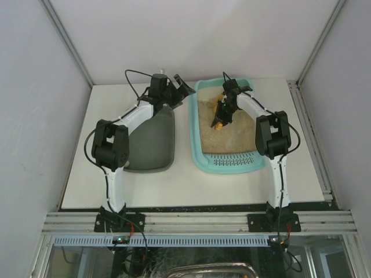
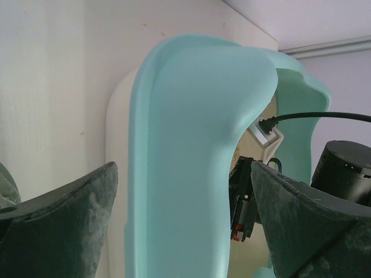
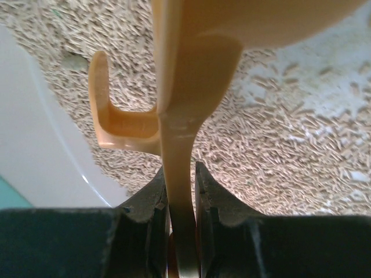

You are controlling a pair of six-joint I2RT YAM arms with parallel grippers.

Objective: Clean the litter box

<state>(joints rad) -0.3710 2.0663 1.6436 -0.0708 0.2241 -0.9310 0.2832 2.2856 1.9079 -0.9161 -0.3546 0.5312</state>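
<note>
Light-turquoise litter box (image 1: 195,139), slotted near rim (image 1: 232,163), beige pellet litter (image 3: 290,133); right gripper (image 3: 181,191) pinches orange scoop (image 3: 191,69); left gripper (image 2: 182,174) jaws spread.

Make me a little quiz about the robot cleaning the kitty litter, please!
1. True or false: the right pincer is shut on the yellow scoop.
2. Where is the sandy litter? A) in the turquoise litter box B) in the dark grey tray C) in both
3. Fill in: the left pincer, at the litter box's far corner, is ____.

Key: 1 true; 2 A; 3 open.
</note>
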